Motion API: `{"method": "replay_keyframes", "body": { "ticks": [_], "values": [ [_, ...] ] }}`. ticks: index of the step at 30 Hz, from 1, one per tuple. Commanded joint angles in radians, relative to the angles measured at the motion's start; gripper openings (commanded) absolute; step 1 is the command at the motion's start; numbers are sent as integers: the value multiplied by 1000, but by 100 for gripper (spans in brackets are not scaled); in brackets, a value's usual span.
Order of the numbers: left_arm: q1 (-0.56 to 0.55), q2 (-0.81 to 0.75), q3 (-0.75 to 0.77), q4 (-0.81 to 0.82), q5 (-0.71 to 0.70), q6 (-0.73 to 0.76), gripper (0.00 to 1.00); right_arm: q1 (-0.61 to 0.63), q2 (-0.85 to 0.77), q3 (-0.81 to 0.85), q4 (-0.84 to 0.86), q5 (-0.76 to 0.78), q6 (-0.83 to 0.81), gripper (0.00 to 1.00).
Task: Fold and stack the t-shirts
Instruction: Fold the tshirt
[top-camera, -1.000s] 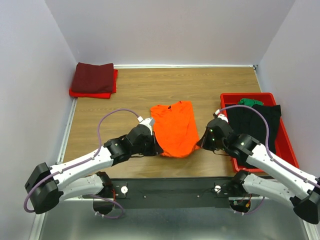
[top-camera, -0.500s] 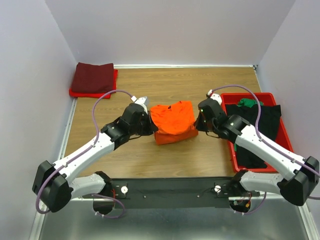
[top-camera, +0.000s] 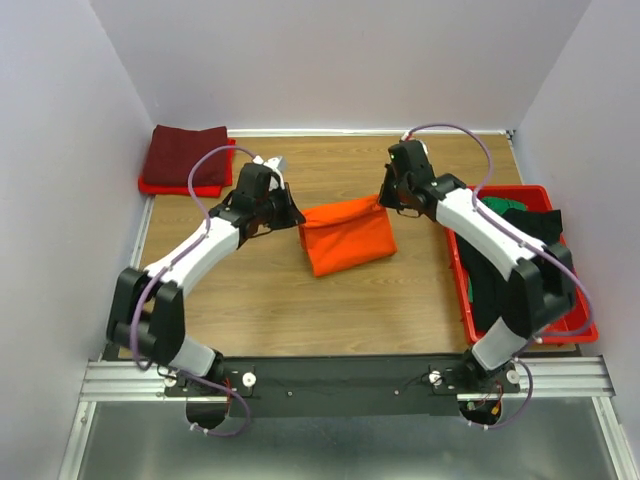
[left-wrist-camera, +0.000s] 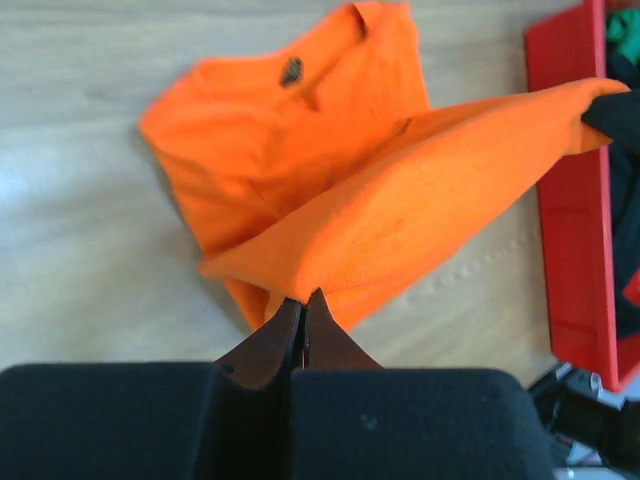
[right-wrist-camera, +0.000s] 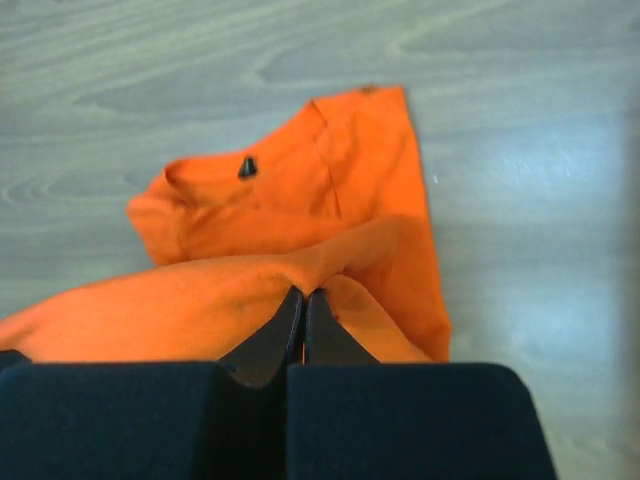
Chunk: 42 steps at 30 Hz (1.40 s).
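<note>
One soft orange t-shirt (top-camera: 345, 238), rumpled wedge fold

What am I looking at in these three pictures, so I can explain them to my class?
Two robot arms are bolted at the near edge of a table. One picture looks down from above; the other two come from a camera on each wrist, looking past its black jaws. The left arm and right arm each have jaws shut on an edge of the orange t-shirt, holding it up while the rest lies on the table. In the far left corner a folded maroon shirt lies on a red shirt. The red tray at the right holds a black shirt and a green shirt.
</note>
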Motion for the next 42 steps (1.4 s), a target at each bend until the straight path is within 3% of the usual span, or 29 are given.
{"method": "replay_keyframes", "body": {
  "ticks": [1, 7, 13, 20, 27, 33, 42],
  "values": [
    [81, 138, 27, 133, 165, 26, 0, -70, 177, 139, 79, -123, -53, 2],
    [143, 373, 110, 290, 299, -48, 0, -114, 503, 401, 97, -215, -77, 2],
    [144, 332, 132, 273, 308, -57, 0, -119, 468, 336, 97, -214, -72, 0],
    [88, 169, -3, 273, 341, -95, 0, -119, 140, -11, 119, -212, -24, 0],
    [-133, -99, -265, 325, 229, -273, 0, -118, -338, -394, 113, -241, 60, 0],
    [-273, -263, -466, 402, 178, -417, 0, -118, -576, -640, 50, -298, 141, 0],
    [-414, -334, -621, 426, 181, -520, 0, -114, -742, -754, -64, -360, 183, 0]
  ]
}}
